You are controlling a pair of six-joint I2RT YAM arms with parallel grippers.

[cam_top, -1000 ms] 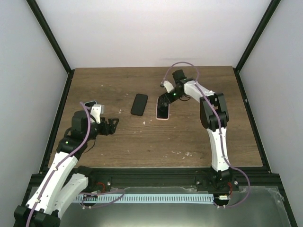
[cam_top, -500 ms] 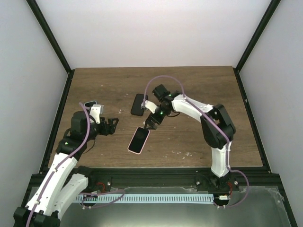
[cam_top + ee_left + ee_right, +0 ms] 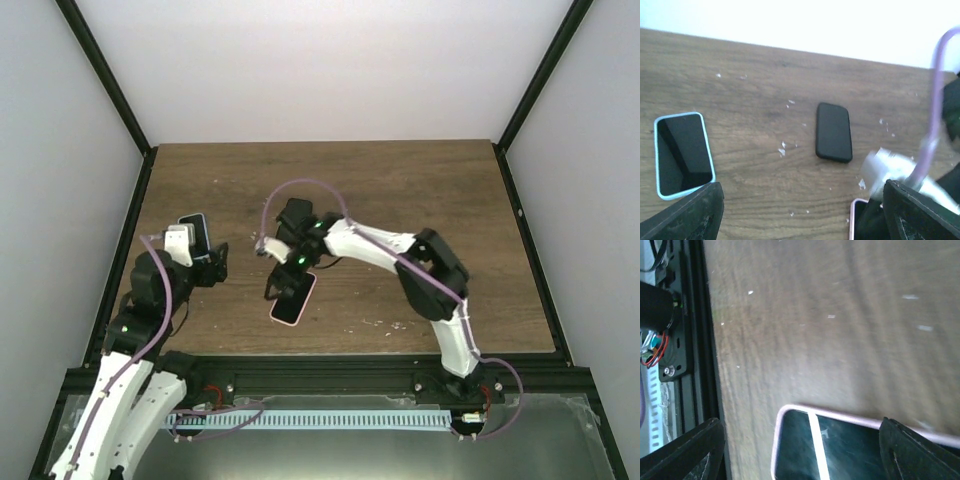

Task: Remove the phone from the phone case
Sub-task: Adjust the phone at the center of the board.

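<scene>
Wooden table (image 3: 420,200) with two robot arms; the right pincer (image 3: 282,282) hangs open over a phone (image 3: 293,298) in a pink case (image 3: 785,412).
The phone lies screen up, left of the table's middle and toward the near edge. It is not yet out of the pink case, so the work looks to be at the reaching step. The right pincer's fingers stand wide apart either side of the phone's end; no grip shows, and whether a finger touches the case cannot be told. The left pincer (image 3: 802,202), near the left edge, is also wide open and empty. The next move likely calls for one pincer to pin the case while the other peels its rim off a corner. A black phone (image 3: 833,131) and a blue-cased phone (image 3: 682,154) lie apart.
</scene>
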